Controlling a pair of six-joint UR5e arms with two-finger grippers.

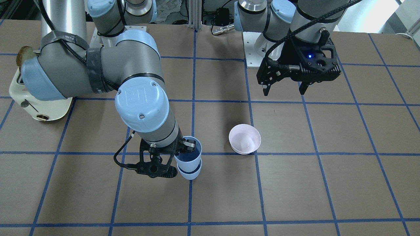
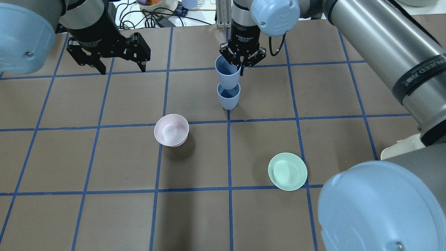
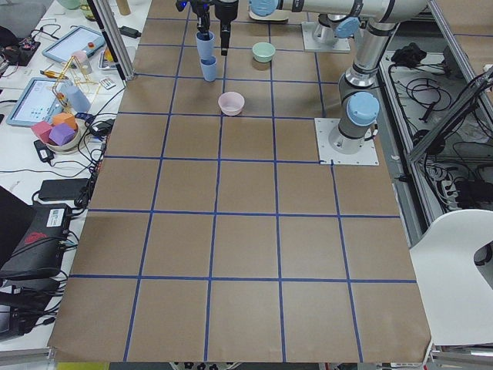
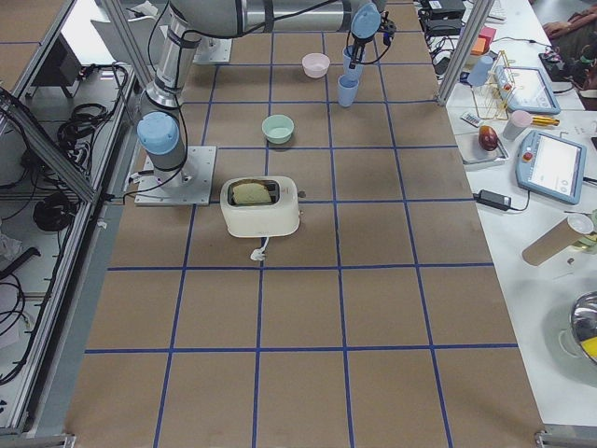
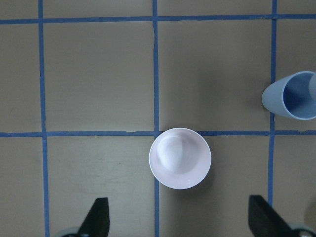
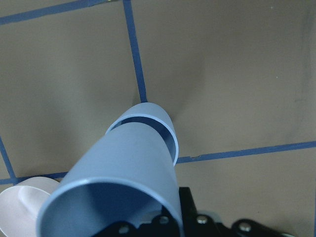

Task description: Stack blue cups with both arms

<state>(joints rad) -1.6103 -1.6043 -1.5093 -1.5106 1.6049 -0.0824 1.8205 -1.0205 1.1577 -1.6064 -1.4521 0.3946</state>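
Note:
My right gripper is shut on the rim of one blue cup, with one finger inside and one outside. The cup hangs slightly tilted, its base in the mouth of the second blue cup, which stands upright on the table. The pair also shows in the front view, with the held cup over the standing cup, and in the right wrist view, with the held cup above the lower rim. My left gripper is open and empty, raised above the table.
A pale pink bowl stands left of the cups, below my left gripper. A mint-green bowl sits nearer the robot on the right. A white toaster stands by the right arm's base.

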